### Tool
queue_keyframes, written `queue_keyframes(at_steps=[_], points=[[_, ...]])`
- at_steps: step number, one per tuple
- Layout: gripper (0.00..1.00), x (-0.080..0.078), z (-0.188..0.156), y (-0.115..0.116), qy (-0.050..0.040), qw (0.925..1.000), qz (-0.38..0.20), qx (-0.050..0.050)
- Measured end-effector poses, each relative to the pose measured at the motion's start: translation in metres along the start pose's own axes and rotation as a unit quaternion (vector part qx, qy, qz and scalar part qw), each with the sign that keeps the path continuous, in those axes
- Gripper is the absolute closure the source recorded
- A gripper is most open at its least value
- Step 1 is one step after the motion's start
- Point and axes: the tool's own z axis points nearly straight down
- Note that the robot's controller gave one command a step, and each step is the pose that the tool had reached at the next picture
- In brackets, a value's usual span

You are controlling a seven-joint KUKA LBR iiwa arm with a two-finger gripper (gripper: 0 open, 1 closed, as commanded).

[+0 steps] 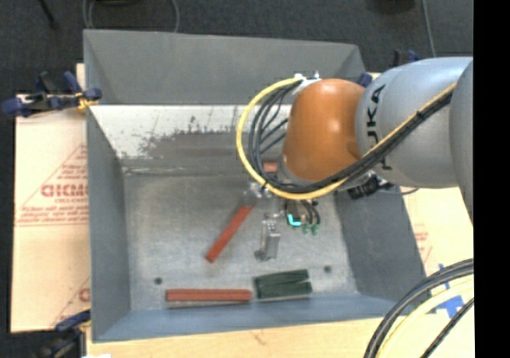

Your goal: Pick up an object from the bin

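My gripper (267, 249) hangs over the bin floor right of centre, its metal fingers pointing down with nothing seen between them. An orange-red stick (229, 234) lies slanted just left of the fingers, apart from them. A dark green flat block (282, 285) rests below the gripper by the front wall. A long red-brown bar (208, 296) lies along the front wall, left of the green block.
The arm with its orange cover and looped cables reaches in from the right and hides the bin's back right part. A small pinkish thing (271, 166) peeks out under the cover near the back wall.
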Motion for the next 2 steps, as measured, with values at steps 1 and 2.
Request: queue_keyframes(at_steps=[1, 2], points=[[0.0, -0.038, 0.0791, 0.0184, -0.0025, 0.9998, -0.02, 0.001], [1.0, -0.0394, 0.0745, 0.0182, -0.0051, 0.9998, -0.019, 0.0]])
